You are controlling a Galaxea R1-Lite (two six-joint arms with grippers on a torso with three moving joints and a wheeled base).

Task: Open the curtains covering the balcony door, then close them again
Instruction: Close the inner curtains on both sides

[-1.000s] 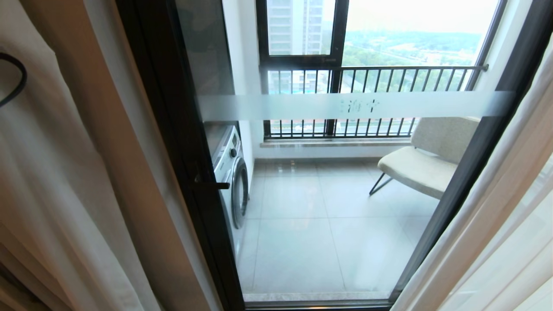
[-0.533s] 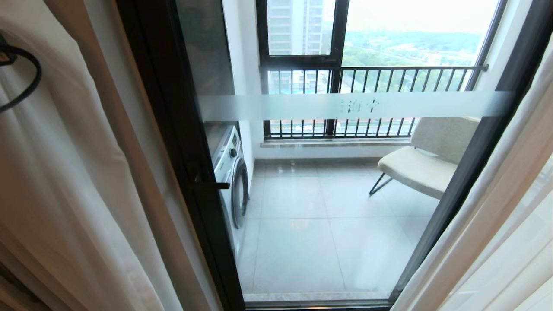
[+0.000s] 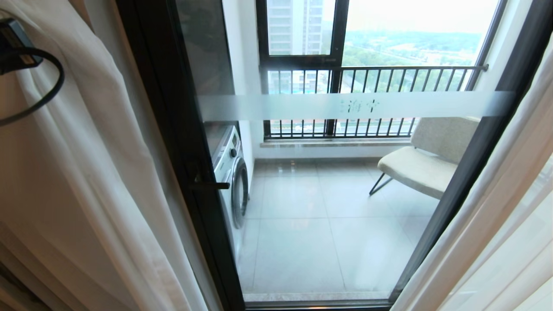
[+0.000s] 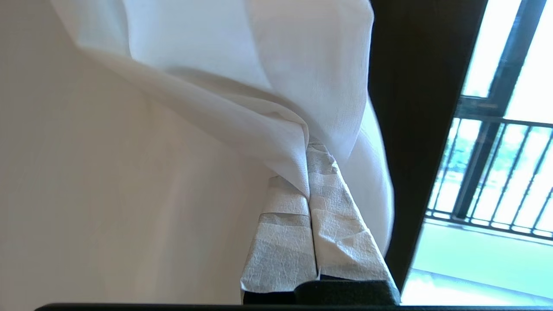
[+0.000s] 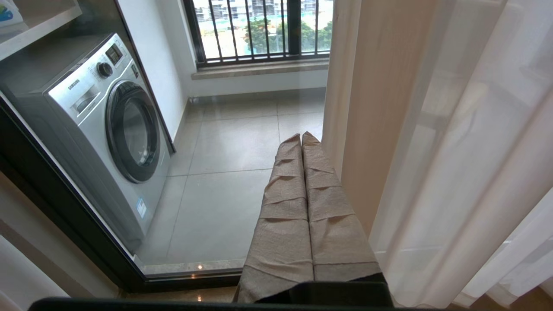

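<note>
pinching sheer curtains (image 4: 242, 99), left end effector (image 4: 309, 190) closed.

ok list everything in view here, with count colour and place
curtains: two sides, sheer white over beige, drawn back left and right of the door
balcony door: one, glass in a black frame with a frosted white band, centre, uncovered
door handle: one, black, on the left frame
washing machine: one, silver, on the balcony's left behind the glass
chair: one, beige with dark legs, balcony right
window with railing bars: one, black, far side of the balcony
floor tiles: grey, balcony floor
left gripper: taped fingers shut, tips under a fold of the white sheer by the left frame
right gripper: taped fingers shut, empty, beside the right curtain
</note>
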